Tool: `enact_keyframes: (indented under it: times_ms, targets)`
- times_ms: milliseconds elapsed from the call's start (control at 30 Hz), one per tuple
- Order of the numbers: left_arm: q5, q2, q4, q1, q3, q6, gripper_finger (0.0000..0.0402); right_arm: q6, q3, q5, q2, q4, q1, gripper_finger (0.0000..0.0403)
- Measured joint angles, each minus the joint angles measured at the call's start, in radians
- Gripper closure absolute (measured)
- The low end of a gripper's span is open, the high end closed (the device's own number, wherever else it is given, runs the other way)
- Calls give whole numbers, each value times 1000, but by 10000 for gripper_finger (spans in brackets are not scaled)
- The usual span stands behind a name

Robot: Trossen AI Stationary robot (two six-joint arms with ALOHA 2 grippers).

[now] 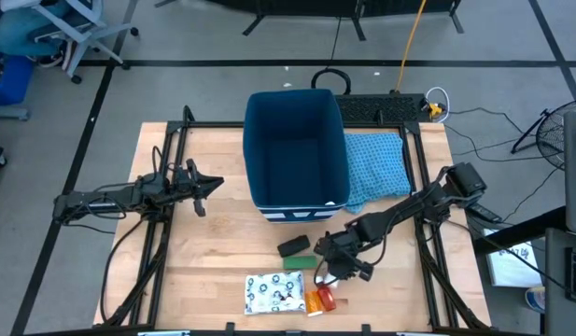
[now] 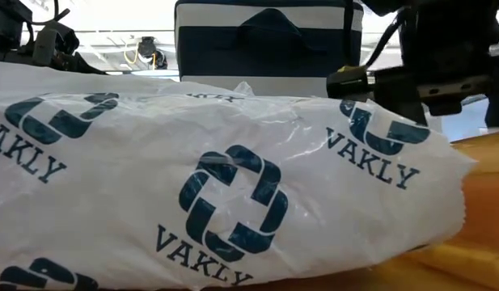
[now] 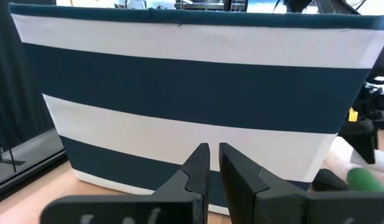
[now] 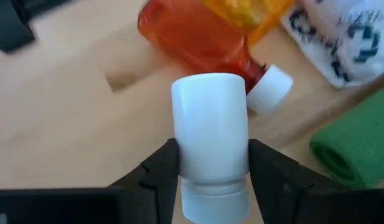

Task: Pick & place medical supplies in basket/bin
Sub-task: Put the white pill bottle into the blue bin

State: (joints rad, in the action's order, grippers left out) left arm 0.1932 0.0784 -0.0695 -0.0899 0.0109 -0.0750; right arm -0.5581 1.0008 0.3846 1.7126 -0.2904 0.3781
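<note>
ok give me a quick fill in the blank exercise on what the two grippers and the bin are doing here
1. The right gripper is shut on a small ____ bottle.
2. The blue bin on the table looks ____ inside.
3. The left gripper, holding nothing, faces the bin's ____ side.
4. Beside the white patterned packet lie the red and ____ bottles.

Missing words: white; empty; striped; orange
</note>
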Motion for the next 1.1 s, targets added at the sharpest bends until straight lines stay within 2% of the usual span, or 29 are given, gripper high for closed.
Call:
enact_keyframes:
  times_ms: [133,267,433,600,1000,1100]
  targets:
    - [0,0,0,0,0,0,366,42,0,32,0,10,-11,251]
    - [0,0,0,0,0,0,366,88,0,34,-5,18,-12,231]
    - [0,0,0,0,0,0,366,102,-1,36,-76,9,-12,238]
    - [0,0,0,0,0,0,366,118,-1,34,-241,0,-24,252]
    - [0,0,1,0,0,-8,366,256,-1,-17,-732,-47,-103,248]
    - [0,0,1,0,0,-8,366,281,-38,-42,-853,-5,-109,248]
